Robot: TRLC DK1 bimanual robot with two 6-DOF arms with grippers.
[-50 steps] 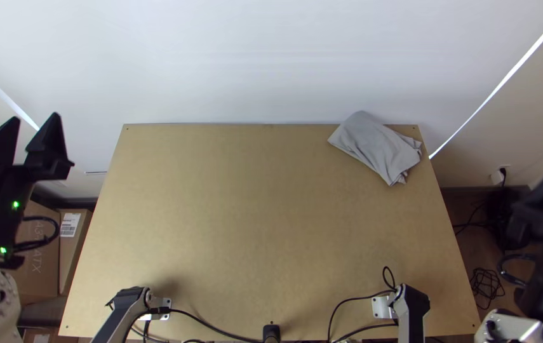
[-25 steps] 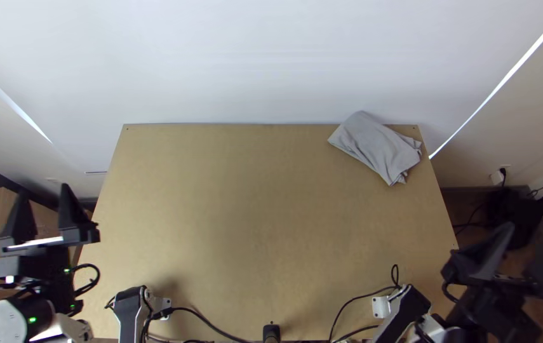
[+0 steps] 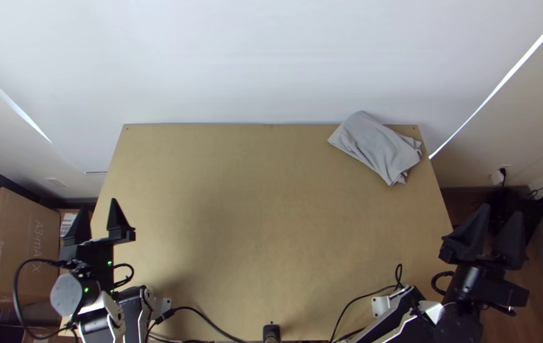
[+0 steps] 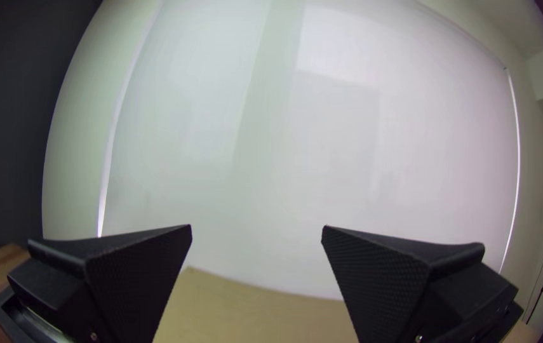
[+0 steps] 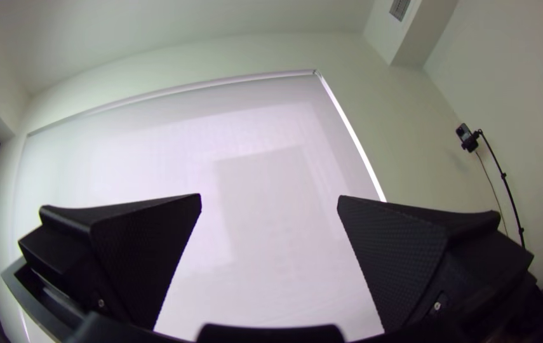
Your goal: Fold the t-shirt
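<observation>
Grey t-shirt point(image 3: 376, 147) is lying in a compact, folded packet on the table's point(image 3: 265, 241) far right corner; its top is poking past the far edge; its wrinkled end is nearing the right edge; I am not managing to count its layers. My right gripper point(image 3: 501, 211) is hanging outside the table's right side, fingers spread, nothing between them; my left gripper point(image 3: 98, 206) is hanging over the left side, likewise spread and empty. Key relation: from my right gripper the packet is lying inward and farther out from the bases, its long axis slanting from far edge toward right edge; the right arm is plainly being the nearer. Judging: folding is looking finished; any touch-up would be needing the right arm, crossing inward, minding the overhang.
</observation>
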